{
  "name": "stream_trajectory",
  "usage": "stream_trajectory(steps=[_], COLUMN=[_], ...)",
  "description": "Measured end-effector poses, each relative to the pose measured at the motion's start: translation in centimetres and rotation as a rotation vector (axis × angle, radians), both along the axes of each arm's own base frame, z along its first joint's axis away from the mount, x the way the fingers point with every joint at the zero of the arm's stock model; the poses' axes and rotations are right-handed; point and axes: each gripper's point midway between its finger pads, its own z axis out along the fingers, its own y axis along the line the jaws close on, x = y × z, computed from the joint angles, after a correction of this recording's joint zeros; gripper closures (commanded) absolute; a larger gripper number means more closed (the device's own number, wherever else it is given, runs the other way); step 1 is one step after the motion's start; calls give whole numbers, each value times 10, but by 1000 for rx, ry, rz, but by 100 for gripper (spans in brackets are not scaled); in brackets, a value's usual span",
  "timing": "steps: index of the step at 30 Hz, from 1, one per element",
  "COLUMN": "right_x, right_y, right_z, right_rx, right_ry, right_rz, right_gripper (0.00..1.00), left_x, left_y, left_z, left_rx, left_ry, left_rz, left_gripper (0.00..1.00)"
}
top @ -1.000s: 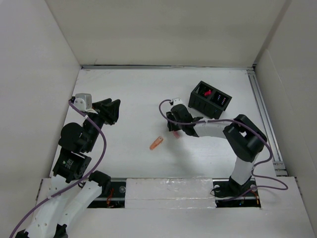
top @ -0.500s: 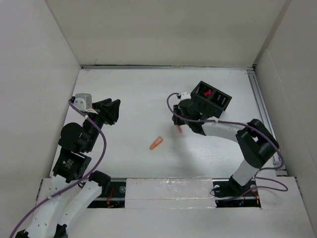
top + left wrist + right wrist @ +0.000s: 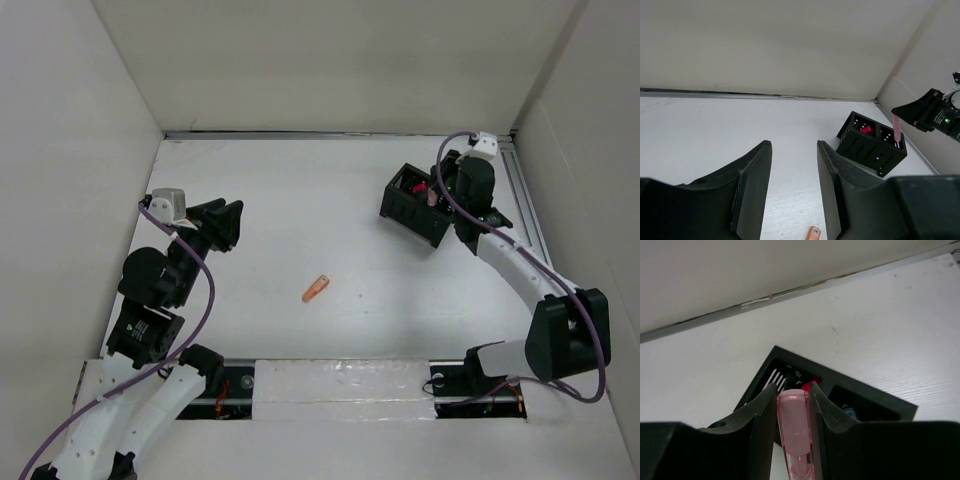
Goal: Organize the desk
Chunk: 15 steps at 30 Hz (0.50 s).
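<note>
The white desk (image 3: 290,200) holds a black compartmented box (image 3: 422,205) at the back right and a small orange piece (image 3: 316,288) near the middle. My right gripper (image 3: 440,192) is shut on a pink pen (image 3: 795,430) and holds it just above the box (image 3: 790,371); the pen also shows in the left wrist view (image 3: 896,128). A red item (image 3: 418,187) lies in the box's left compartment. My left gripper (image 3: 232,222) is open and empty at the left, raised over the desk; the orange piece (image 3: 813,233) lies below its fingers.
White wall panels stand on the left, back and right. A metal rail (image 3: 528,215) runs along the desk's right edge, close behind the box. The arm bases stand at the near edge.
My right gripper has carried the pink pen from the desk's middle up and to the right, ending above the black box. The left arm and the orange piece have not moved.
</note>
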Motion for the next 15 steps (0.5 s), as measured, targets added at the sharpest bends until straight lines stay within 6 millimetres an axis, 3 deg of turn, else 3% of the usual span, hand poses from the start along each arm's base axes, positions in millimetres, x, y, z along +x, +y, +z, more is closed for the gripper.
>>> stream_trajectory(steps=[5,11,14,15], right_x=[16,30,31,29], right_y=[-45,-58,-61,-62], right_z=[-2,-20,-27,-29], right_rx=[-11,-49,-56,-57], right_ry=[-25,-13,-7,-7], right_rz=[-122,-177,-191,-199], right_gripper=[78,76,67,53], left_x=[0,0,0,0], left_y=[0,0,0,-1], left_z=[0,0,0,0], left_rx=[0,-1,-2,-2], left_ry=[0,0,1,1], left_rz=[0,0,-1,-3], left_gripper=[63,63,63,63])
